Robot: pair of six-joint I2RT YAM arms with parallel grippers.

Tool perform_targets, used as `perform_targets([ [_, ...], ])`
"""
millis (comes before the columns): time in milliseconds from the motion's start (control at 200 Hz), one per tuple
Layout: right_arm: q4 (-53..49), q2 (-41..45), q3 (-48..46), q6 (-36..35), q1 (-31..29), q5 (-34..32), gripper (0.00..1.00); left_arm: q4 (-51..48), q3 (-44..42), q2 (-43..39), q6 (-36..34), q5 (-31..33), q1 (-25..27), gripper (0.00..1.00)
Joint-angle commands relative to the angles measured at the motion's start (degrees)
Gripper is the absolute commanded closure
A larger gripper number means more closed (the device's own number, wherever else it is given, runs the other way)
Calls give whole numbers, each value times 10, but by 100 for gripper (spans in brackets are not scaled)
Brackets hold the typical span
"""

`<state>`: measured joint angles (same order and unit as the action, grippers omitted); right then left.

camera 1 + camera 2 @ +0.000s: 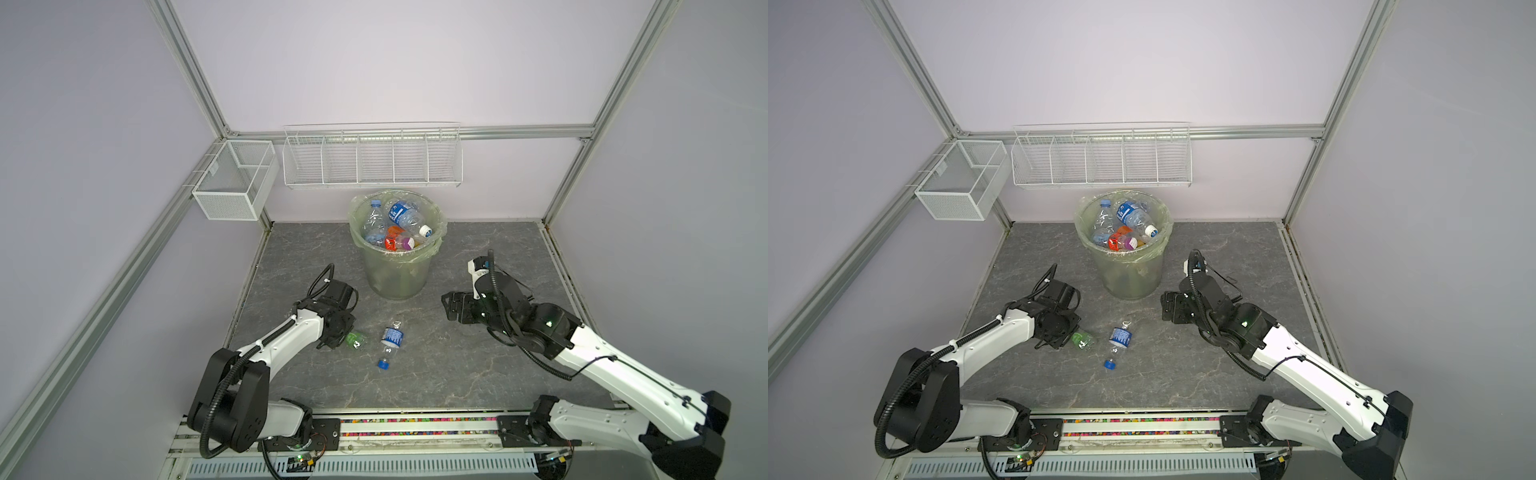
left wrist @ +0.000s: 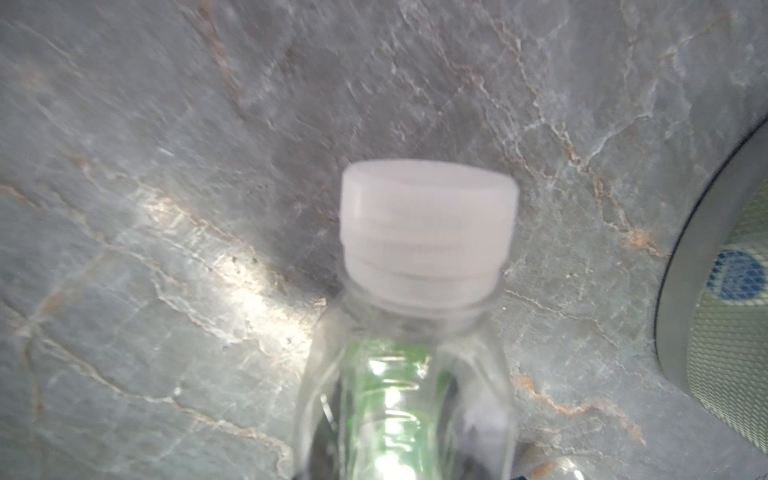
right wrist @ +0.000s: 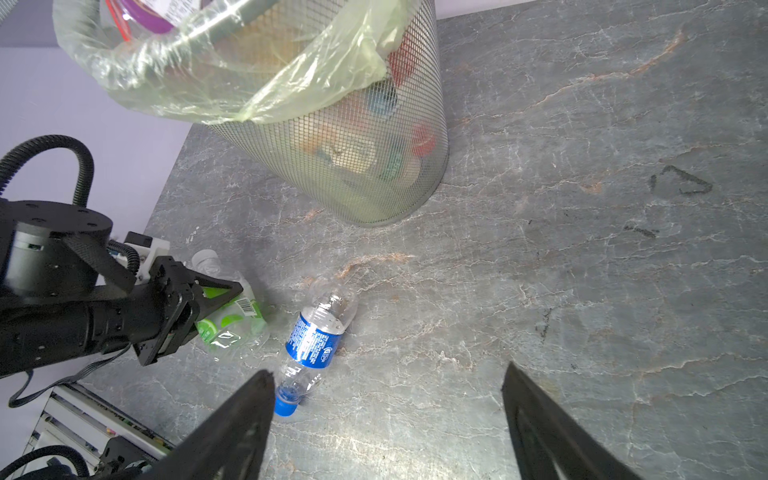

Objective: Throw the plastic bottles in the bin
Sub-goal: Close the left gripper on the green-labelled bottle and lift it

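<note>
My left gripper is shut on a clear bottle with a green label, low over the table's left half. Its white cap shows in the middle of the left wrist view. Just right of it, a crushed blue-label bottle with a blue cap lies on the table. The bin stands at the back centre, bag-lined, with several bottles inside. My right gripper hangs open and holds nothing, right of the bin's base.
A white mesh box hangs on the left frame post. A long white wire rack is fixed to the back wall above the bin. The arms' base rail runs along the table's front edge.
</note>
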<state>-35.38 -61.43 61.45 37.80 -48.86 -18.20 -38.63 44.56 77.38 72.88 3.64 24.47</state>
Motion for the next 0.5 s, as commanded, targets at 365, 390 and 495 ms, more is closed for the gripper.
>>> perform_targets([
  [365, -22, 47, -39, 27, 0, -19, 12, -110, 140, -147, -58, 83, -2, 100],
  [390, -23, 49, -41, 29, 0, -19, 12, -120, 153, -150, -63, 87, -2, 100],
  [495, -24, 59, -53, 34, 0, -19, 12, -143, 204, -151, -90, 100, -2, 100],
])
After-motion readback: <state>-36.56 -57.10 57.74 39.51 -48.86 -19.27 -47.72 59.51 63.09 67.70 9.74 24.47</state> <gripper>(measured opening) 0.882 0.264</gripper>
